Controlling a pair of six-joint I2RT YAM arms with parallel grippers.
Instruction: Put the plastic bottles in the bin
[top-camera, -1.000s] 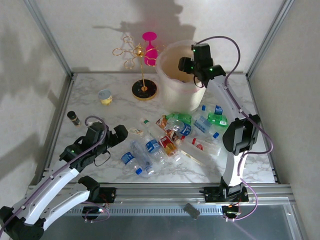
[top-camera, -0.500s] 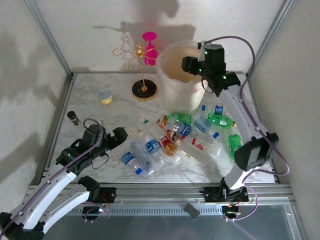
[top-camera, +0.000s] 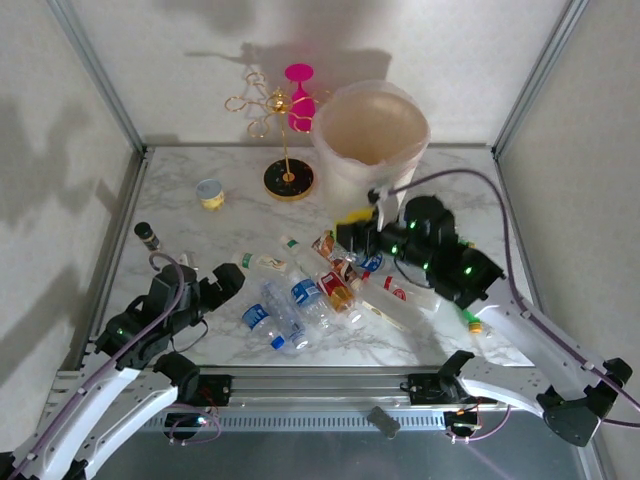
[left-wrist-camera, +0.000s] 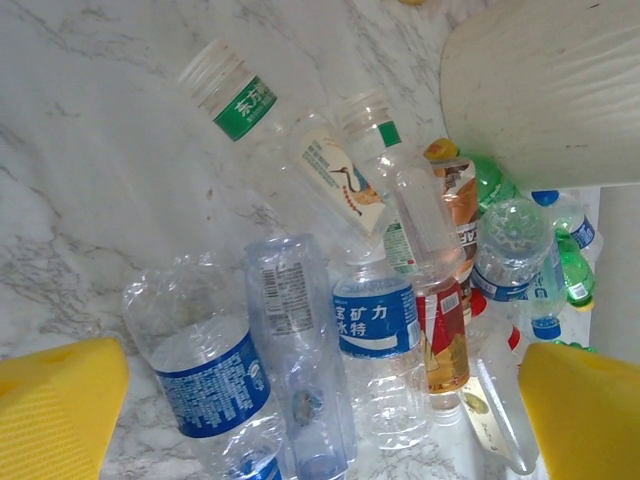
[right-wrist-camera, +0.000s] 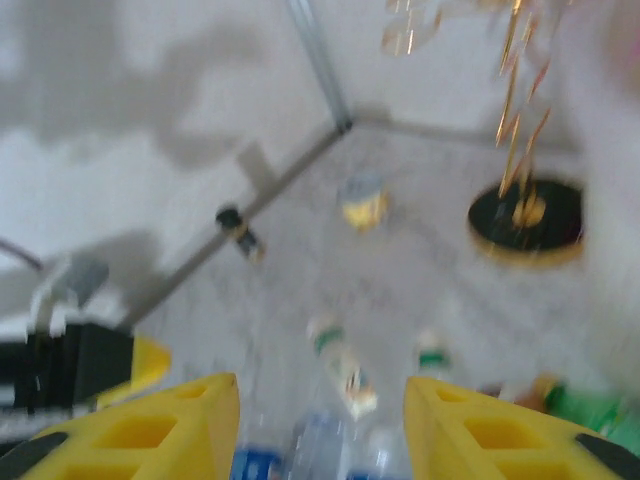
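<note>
Several plastic bottles lie in a heap on the marble table, right of centre. The bin, a tall whitish bucket, stands behind them at the back. My left gripper is open just left of the heap. In the left wrist view its yellow fingertips stand wide apart around clear blue-labelled bottles, touching none. My right gripper hangs high over the heap's far side, pointing left. The right wrist view is blurred, but its jaws are apart with nothing between them.
A gold wire stand on a black base with a pink piece stands left of the bin. A small yellow-banded cup and a dark vial sit at the left. An orange-capped bottle lies by the right arm.
My right arm has swung from above the bin's rim to high over the bottle heap. My left arm has drawn back slightly toward the near edge, still open.
</note>
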